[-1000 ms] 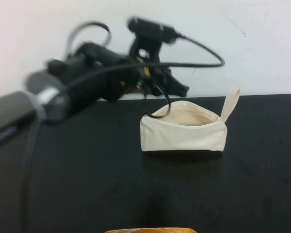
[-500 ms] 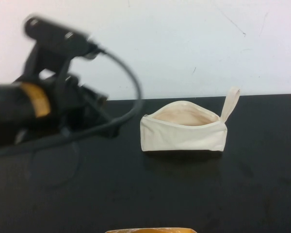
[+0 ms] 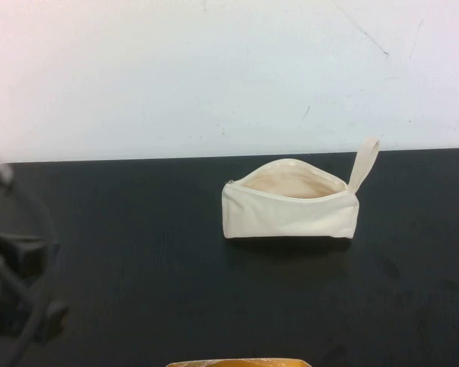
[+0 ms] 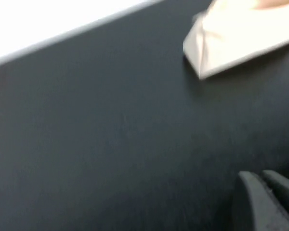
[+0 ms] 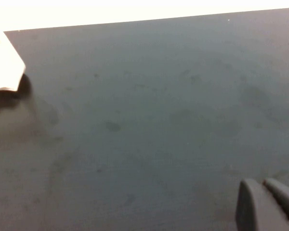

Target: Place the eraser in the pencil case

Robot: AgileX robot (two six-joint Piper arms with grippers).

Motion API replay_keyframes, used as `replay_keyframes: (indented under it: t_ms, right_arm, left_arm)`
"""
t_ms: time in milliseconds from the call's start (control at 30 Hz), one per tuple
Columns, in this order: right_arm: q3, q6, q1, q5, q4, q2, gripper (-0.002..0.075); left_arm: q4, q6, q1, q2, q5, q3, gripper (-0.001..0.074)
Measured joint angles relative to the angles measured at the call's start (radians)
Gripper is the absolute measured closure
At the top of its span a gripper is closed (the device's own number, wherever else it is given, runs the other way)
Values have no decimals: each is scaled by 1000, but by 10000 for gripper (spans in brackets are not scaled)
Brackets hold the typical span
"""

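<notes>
The cream-white pencil case (image 3: 291, 210) stands on the black table (image 3: 138, 267), a little right of centre. Its zip is open, the beige lining shows, and its loop strap points up at the right end. It also shows in the left wrist view (image 4: 241, 38) and at the edge of the right wrist view (image 5: 2, 62). The eraser is not in view anywhere. My left gripper (image 4: 262, 192) is shut over bare table well left of the pouch; its arm is a blur at the high view's left edge (image 3: 15, 290). My right gripper (image 5: 265, 197) is shut over bare table right of the pouch.
A white wall (image 3: 229, 69) rises behind the table's far edge. An orange-tan object (image 3: 237, 362) pokes in at the bottom edge of the high view.
My left arm was beside the pouch's open mouth, then swung away left and down to the table's left edge. The pouch has not moved.
</notes>
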Motion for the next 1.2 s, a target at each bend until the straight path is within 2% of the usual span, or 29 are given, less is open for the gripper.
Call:
replay_keyframes:
  t_ms: [167, 333, 500, 667, 800, 1200]
  right_arm:
    - [0, 0, 0, 0, 0, 0, 727]
    - [0, 0, 0, 0, 0, 0, 727]
    - [0, 0, 0, 0, 0, 0, 727]
    - [0, 0, 0, 0, 0, 0, 727]
    - [0, 0, 0, 0, 0, 0, 727]
    - [0, 0, 0, 0, 0, 0, 727]
  left_arm:
    - [33, 0, 36, -198, -306, 250, 736]
    - [-78, 0, 203, -395, -534, 499, 736]
    - [-121, 0, 382, -573, -670, 705, 736]
    - [-134, 6, 510, -727, -699, 848, 736]
    - [-164, 21, 568, -805, -699, 924, 736]
    - [-198, 195, 579, -837, -514, 932, 736]
